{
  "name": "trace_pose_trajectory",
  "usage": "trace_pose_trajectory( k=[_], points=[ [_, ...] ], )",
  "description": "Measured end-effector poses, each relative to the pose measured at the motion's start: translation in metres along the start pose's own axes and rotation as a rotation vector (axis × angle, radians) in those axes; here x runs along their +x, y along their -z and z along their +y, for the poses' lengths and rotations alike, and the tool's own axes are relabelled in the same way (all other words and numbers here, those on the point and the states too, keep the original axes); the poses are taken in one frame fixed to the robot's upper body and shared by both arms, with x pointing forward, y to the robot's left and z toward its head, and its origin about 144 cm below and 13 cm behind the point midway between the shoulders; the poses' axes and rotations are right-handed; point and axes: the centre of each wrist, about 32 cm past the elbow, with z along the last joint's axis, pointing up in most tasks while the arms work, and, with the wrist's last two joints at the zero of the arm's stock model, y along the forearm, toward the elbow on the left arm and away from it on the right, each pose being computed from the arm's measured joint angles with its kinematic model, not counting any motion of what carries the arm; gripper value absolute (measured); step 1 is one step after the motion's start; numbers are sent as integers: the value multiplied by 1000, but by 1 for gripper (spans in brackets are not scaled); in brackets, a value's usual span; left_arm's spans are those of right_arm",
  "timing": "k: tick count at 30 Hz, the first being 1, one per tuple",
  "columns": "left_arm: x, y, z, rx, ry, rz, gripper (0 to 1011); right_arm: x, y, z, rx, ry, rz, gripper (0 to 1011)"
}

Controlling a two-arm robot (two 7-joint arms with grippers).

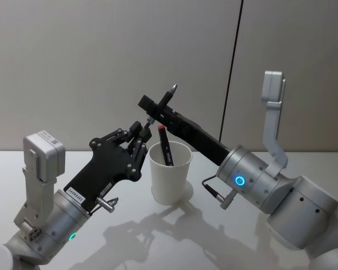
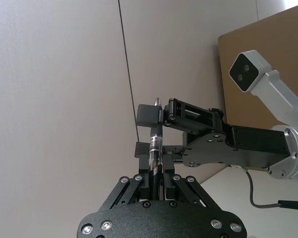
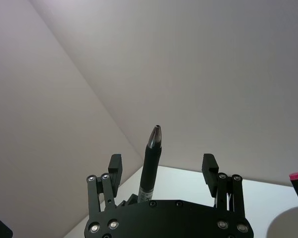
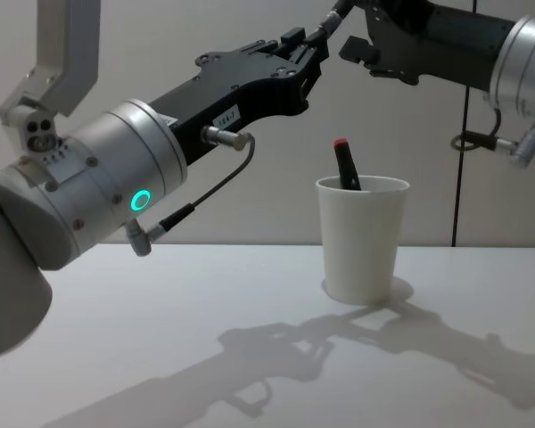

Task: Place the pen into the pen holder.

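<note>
— While clamped between the left tool's (image 1: pixel 142 130) fingers, where is the pen (image 1: pixel 169 95) held?
— Aloft, above the pen holder's (image 1: pixel 169 174) left rim, with silver tip slanted upward.
— Right tool (image 3: pixel 161 161)?
— Up beside it, with fingers spread wide either side of the pen, not touching.
— And the pen holder?
— Upright near the worktop's (image 1: pixel 5 169) far edge, with a red-capped pen (image 1: pixel 165 145) leaning inside.

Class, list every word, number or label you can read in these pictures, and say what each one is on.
Label on the left gripper: digits, too small to read.
Print on the held pen: too blurred to read.
White print on the red-capped pen in the cup: too small to read.
</note>
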Motion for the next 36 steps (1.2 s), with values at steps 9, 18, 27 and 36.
trace_pose_trajectory(
  k=[9, 18, 27, 36],
  points=[
    [0, -1, 0, 0, -1, 0, 168, -1, 0, 1, 10, -6, 10, 1001],
    [0, -1, 0, 1, -2, 0, 167, -1, -2, 1, 15, -14, 18, 1001],
    [0, -1, 1, 2, -1, 0, 168, -2, -3, 1, 15, -27, 24, 1001],
    [0, -1, 1, 1, -1, 0, 167, -2, -3, 0, 10, -39, 25, 1001]
  ],
)
